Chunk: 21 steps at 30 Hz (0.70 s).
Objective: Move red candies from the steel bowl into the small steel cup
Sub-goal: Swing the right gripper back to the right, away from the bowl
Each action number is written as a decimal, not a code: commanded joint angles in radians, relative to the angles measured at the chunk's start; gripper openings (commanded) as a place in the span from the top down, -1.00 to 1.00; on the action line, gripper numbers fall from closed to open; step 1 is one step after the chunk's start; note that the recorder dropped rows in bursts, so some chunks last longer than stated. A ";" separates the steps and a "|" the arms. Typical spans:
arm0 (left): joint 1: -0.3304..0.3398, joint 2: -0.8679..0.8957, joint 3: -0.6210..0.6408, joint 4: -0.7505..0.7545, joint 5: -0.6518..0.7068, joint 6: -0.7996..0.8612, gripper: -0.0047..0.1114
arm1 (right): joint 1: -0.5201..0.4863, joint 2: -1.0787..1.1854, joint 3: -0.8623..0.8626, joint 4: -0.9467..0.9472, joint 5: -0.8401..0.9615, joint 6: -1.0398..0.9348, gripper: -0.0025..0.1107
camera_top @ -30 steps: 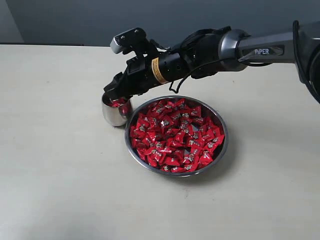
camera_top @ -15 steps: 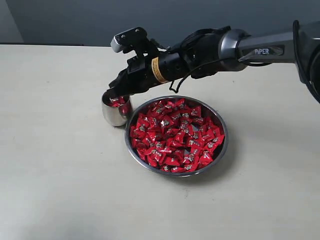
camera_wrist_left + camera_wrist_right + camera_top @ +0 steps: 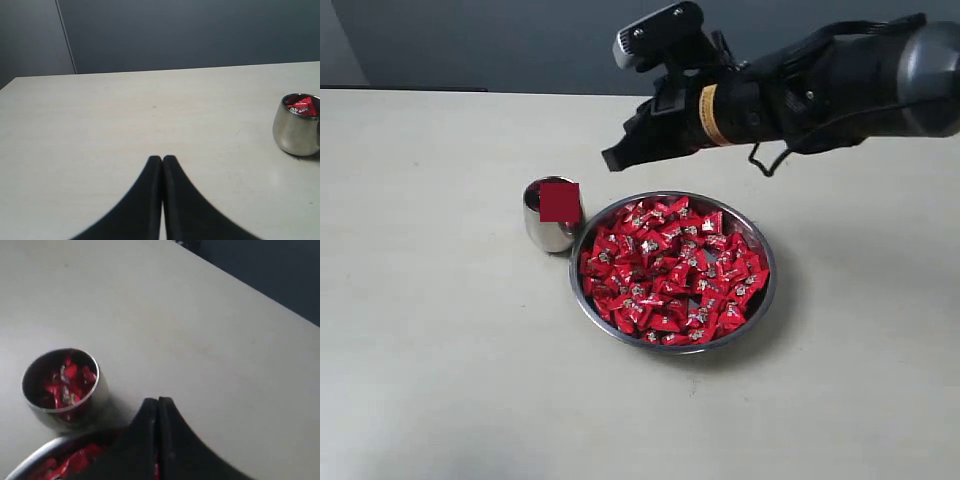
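The jaws of the left gripper point(image 3: 162, 159) and the right gripper point(image 3: 158, 400) are pressed together, empty, and the yellow label point(image 3: 710, 115) cannot be read.

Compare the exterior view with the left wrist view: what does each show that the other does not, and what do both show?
Only the exterior view: the heap of red candies in the steel bowl, and the right gripper, shut, in the air near the bowl's far side.
Only the left wrist view: the left gripper, its fingers shut together well above the table.
Both: the small steel cup standing upright on the table, with red candy inside.
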State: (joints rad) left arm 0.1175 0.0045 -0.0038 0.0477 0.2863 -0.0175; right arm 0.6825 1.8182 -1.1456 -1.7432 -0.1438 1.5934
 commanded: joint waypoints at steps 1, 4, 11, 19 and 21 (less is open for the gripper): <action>0.001 -0.004 0.004 -0.003 -0.002 -0.002 0.91 | -0.008 -0.118 0.168 -0.001 0.085 -0.015 0.97; 0.001 -0.004 0.004 -0.003 -0.002 -0.002 0.91 | -0.008 -0.176 0.302 -0.001 0.122 -0.015 0.97; 0.001 -0.004 0.004 -0.003 -0.002 -0.002 0.91 | 0.011 -0.421 0.416 -0.001 0.225 0.041 0.97; 0.001 -0.004 0.004 -0.003 -0.002 -0.002 0.91 | 0.143 -0.555 0.532 -0.001 0.490 0.186 0.97; 0.001 -0.004 0.004 -0.003 -0.002 -0.002 0.91 | 0.194 -0.568 0.553 -0.001 0.566 0.186 0.97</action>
State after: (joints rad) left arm 0.1175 0.0045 -0.0038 0.0477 0.2863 -0.0175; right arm 0.8217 1.2714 -0.6218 -1.7432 0.3277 1.7693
